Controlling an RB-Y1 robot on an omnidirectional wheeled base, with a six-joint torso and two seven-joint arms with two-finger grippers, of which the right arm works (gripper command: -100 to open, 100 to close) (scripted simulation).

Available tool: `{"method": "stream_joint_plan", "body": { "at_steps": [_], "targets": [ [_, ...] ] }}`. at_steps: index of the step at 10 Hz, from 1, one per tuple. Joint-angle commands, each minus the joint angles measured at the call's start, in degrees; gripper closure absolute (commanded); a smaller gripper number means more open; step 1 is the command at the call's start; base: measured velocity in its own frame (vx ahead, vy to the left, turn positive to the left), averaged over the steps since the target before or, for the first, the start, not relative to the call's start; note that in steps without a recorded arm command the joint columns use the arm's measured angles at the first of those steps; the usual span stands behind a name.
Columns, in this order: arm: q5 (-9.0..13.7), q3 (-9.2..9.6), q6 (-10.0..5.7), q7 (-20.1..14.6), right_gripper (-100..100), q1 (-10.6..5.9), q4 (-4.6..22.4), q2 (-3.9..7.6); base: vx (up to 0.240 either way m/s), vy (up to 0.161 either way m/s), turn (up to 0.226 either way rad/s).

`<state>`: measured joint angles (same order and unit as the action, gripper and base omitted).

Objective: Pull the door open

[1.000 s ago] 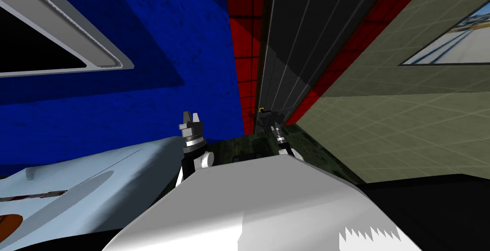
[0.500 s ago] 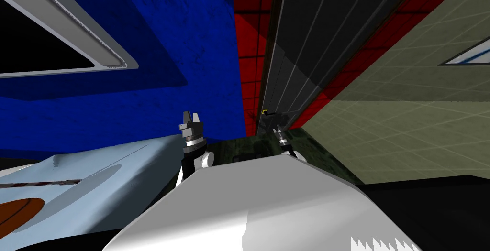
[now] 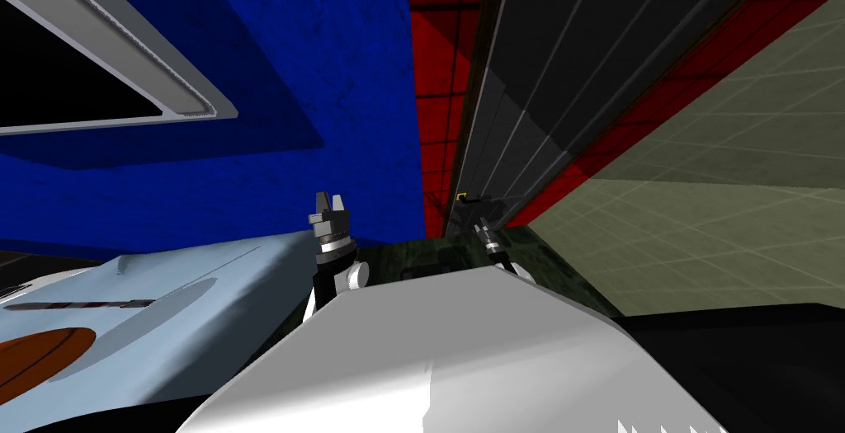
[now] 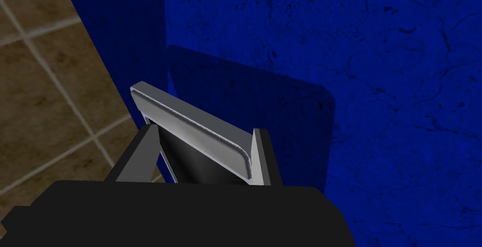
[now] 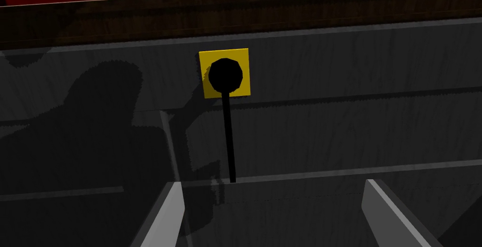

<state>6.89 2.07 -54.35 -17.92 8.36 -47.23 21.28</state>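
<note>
Ahead of the right fingers: dark grey door, its black lever handle on a yellow plate, lever end just short of the gap, ungripped.
Right gripper: arm stretched forward, fingers spread wide, holding nothing.
Left gripper: raised upright, fingers apart, empty.

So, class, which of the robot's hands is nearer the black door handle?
Right. The right hand faces the door handle, open, the lever's end near its fingertips; the left hand is off to the side, by the blue wall.

Dark grey door, yellow plate, black handle; blue wall.
</note>
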Motion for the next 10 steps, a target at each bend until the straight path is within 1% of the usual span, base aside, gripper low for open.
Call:
{"method": "stream_joint_plan", "body": {
  "at_steps": [1, 4, 6, 7, 8, 9, 10],
  "targets": [
    [0.08, -0.02, -0.71, -0.34, -100, -0.4, 1.89, 0.42, 0.057, -0.027, 0.061],
    [0.26, -0.09, -1.74, -0.88, -100, -1.2, 5.51, 1.26, 0.073, -0.038, 0.086],
    [0.44, -0.15, -2.75, -1.42, -100, -2.0, 9.08, 2.1, 0.101, -0.039, 0.113],
    [0.32, -0.05, -3.43, -1.36, -100, -2.63, 9.96, 1.82, 0.053, -0.029, 0.024],
    [0.68, -0.75, -2.9, -0.59, -100, -3.68, 10.79, 1.23, 0.105, -0.041, 0.131],
    [0.8, -0.99, -2.64, -0.3, -100, -4.01, 10.97, 1.02, 0.164, -0.074, 0.128],
    [1.06, -1.52, -2.07, 0.34, -100, -4.73, 11.36, 0.54, 0.165, -0.104, 0.111]
  ]
}}
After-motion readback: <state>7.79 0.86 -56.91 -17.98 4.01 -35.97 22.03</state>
